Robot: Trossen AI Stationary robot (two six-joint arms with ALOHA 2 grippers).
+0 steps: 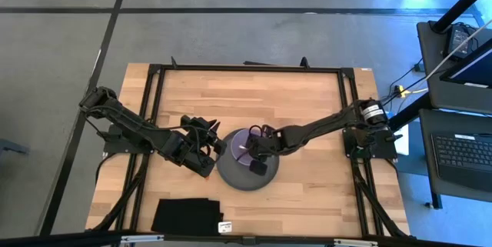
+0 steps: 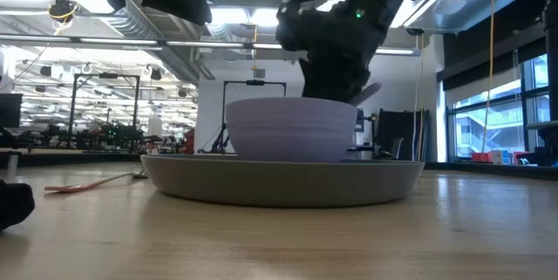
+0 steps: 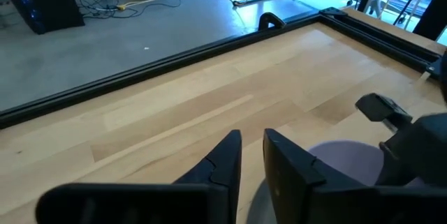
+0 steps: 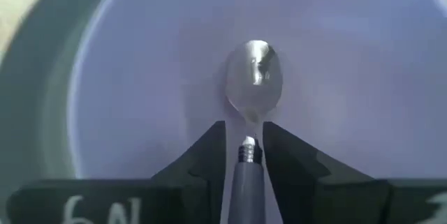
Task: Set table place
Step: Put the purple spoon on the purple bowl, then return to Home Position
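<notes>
A lilac bowl (image 1: 237,143) stands on a dark grey round plate (image 1: 246,179) near the table's middle; both also show in the low view, the bowl (image 2: 292,127) on the plate (image 2: 279,182). My right gripper (image 1: 257,155) hovers over the bowl, slightly open and opening around a lilac-handled metal spoon (image 4: 253,81). My left gripper (image 1: 214,144) is beside the plate's left edge, shut and empty (image 3: 251,144). An orange-handled fork (image 2: 87,184) lies flat on the table beside the plate; in the high view I cannot find it. My right gripper has the spoon's lilac handle (image 4: 244,175) loose between its two fingers, close to the metal neck. The fingers come from above and lie along the spoon. The spoon's metal head (image 4: 253,84) points ahead of the fingertips into the bowl; whether it touches the bowl I cannot tell.
A black folded cloth (image 1: 188,216) lies at the table's near left, with a small white tag (image 1: 225,227) beside it. The black rail frame (image 1: 246,68) runs round the tabletop. Bare wood (image 1: 254,101) lies between the plate and the far edge.
</notes>
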